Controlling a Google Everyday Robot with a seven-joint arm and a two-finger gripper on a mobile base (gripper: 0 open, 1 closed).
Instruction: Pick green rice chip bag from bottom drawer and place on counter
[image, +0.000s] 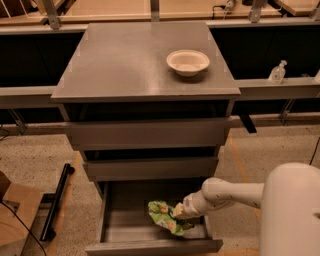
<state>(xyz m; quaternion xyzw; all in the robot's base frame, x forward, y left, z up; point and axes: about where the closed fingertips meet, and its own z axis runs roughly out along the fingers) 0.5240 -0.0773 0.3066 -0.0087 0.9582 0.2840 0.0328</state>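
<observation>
- While my gripper (181, 212) is inside the bottom drawer (125, 225), at the green rice chip bag (161, 216) near the tray's front right corner, I can't tell if it's clamped.
- With a crumpled fold pinched firmly, lift straight up clear of the front lip, and set it down on the counter (125, 60), left of the bowl (187, 62).
- Bag: wrinkly, likely slippery foil; counter: flat matte grey.

The bottom drawer (118, 227) is open. The green bag (161, 216) is in it, near the right side. The gripper (179, 211) is in the drawer at the bag, but whether it's closed on it isn't clear. The white arm (234, 192) reaches in from the right. A white bowl (188, 62) sits on the counter (120, 60).
</observation>
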